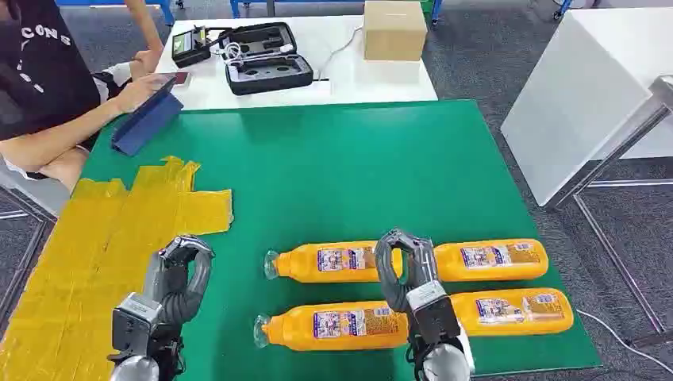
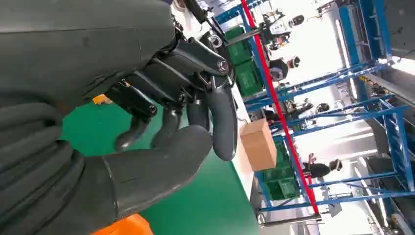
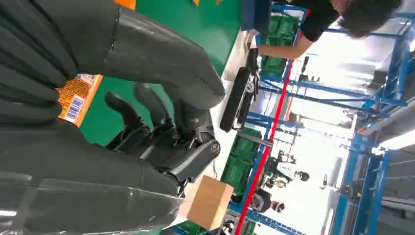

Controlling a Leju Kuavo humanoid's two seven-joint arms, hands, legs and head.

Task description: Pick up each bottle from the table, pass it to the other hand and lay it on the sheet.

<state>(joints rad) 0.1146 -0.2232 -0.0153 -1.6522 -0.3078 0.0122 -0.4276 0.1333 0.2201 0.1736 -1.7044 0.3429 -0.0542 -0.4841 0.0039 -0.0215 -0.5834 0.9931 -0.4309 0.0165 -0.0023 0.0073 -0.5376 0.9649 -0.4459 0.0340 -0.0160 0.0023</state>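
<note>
Right hand point(image 1: 406, 266) sits low in the frame, just right of center, hanging over the gap between the four orange bottles. Its fingers are curled loosely and hold nothing, same as in the right wrist view. Left hand point(image 1: 181, 266) is at lower left over the yellow sheet point(image 1: 71, 262), fingers also curled, nothing in it.

All bottles lie on the green table point(image 1: 333, 175): upper-left bottle point(image 1: 333, 262), lower-left bottle point(image 1: 333, 325), upper-right bottle point(image 1: 488, 259), lower-right bottle point(image 1: 516, 308). So I'd say it's the first pick, nothing grabbed yet. Next move probably needs the fingers to spread, then drop onto one bottle.

Bottles lie close together, so bumping a neighbor looks likely. Upper left, a person point(image 1: 48, 87) taps a tablet point(image 1: 147, 119); a cardboard box point(image 1: 394, 30) and black case point(image 1: 266, 57) sit up top.
</note>
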